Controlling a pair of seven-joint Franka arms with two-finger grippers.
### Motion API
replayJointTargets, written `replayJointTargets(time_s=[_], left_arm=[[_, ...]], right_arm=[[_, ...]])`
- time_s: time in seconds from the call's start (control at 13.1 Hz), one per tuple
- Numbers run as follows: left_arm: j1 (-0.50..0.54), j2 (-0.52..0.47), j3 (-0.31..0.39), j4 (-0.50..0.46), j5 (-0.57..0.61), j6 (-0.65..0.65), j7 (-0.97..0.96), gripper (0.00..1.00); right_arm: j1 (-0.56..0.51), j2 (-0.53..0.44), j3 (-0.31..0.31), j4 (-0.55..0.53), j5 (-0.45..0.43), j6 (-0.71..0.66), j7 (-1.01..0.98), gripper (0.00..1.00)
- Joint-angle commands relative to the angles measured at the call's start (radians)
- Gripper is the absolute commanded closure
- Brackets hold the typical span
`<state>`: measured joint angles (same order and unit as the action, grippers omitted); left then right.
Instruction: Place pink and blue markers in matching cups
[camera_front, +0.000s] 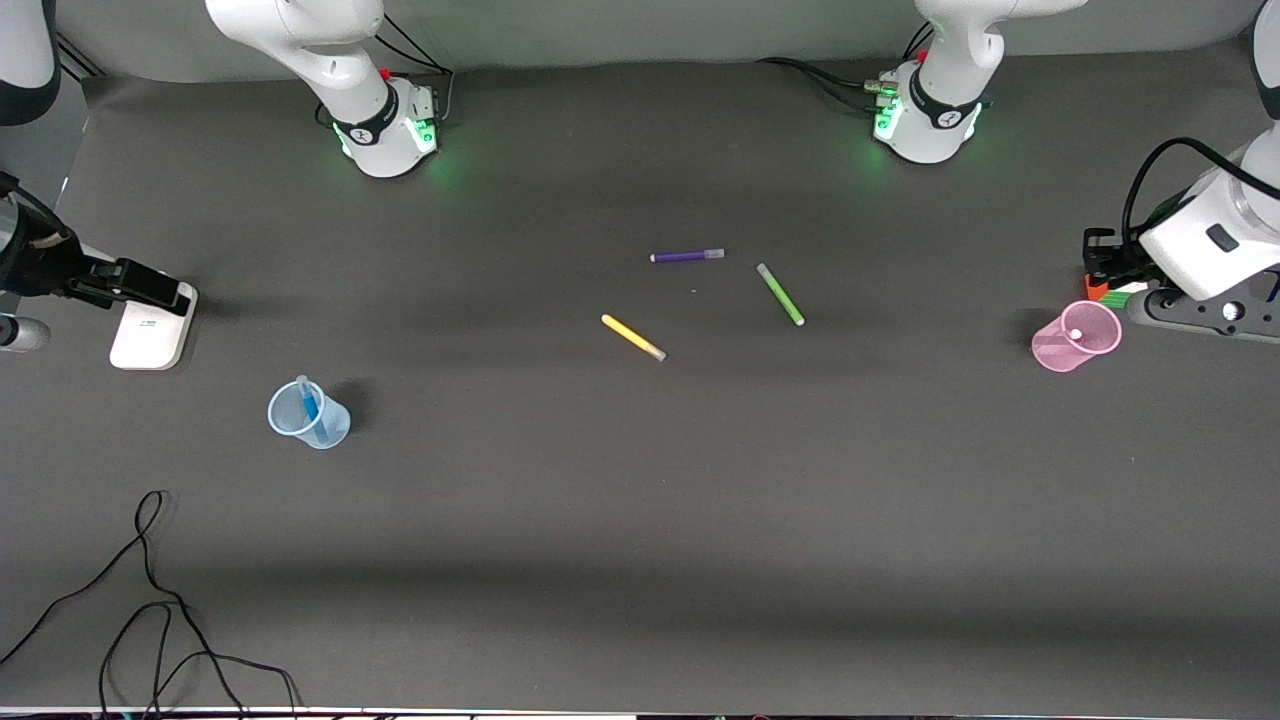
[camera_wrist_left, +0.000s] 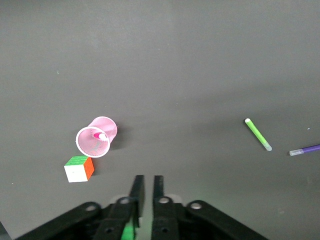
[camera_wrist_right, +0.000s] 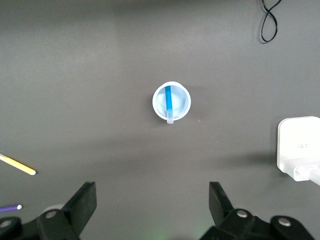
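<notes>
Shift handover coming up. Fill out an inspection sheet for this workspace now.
Surface: dark grey table, no spills seen.
Job's things: blue marker stands in the blue cup; pink marker is in the pink cup. Both cups upright.
Clutter: purple marker, green marker and yellow marker lie mid-table; colour cube beside the pink cup; white adapter toward the right arm's end.
Grippers: left gripper shut, holding nothing, up near the pink cup; right gripper open, over the table near the blue cup.
Cables: loose black cable at the table edge nearest the front camera.
Surroundings: nothing seen.
</notes>
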<state>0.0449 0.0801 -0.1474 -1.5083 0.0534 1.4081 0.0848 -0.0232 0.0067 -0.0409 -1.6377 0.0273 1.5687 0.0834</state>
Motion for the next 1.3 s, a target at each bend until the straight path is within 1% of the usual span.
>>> replayJointTargets(time_s=[0.0,0.38,0.46,0.54,0.61,1.22], left_arm=[[0.003,-0.008,-0.003,0.005,0.01,-0.012,-0.003,1.0],[0.003,-0.008,-0.001,0.005,0.005,-0.011,-0.003,1.0],[0.004,-0.006,-0.001,0.005,0.005,-0.011,-0.003,0.85],[0.004,-0.006,-0.001,0.005,0.005,-0.012,-0.003,0.41],[0.003,-0.006,-0.001,0.005,0.005,-0.012,-0.002,0.01],[0.004,-0.006,0.0,0.005,0.003,-0.011,-0.002,0.01]], right_arm=[[0.008,-0.007,-0.01,-0.005,-0.018,0.008,-0.024,0.0],[0.009,-0.01,-0.01,-0.008,-0.026,0.004,-0.031,0.0],[0.009,-0.01,-0.01,-0.008,-0.026,0.004,-0.033,0.0],[0.009,-0.011,-0.01,-0.008,-0.026,0.004,-0.057,0.0],[0.009,-0.011,-0.01,-0.008,-0.029,0.004,-0.071,0.0],[0.008,-0.011,-0.01,-0.008,-0.029,0.001,-0.07,0.0]])
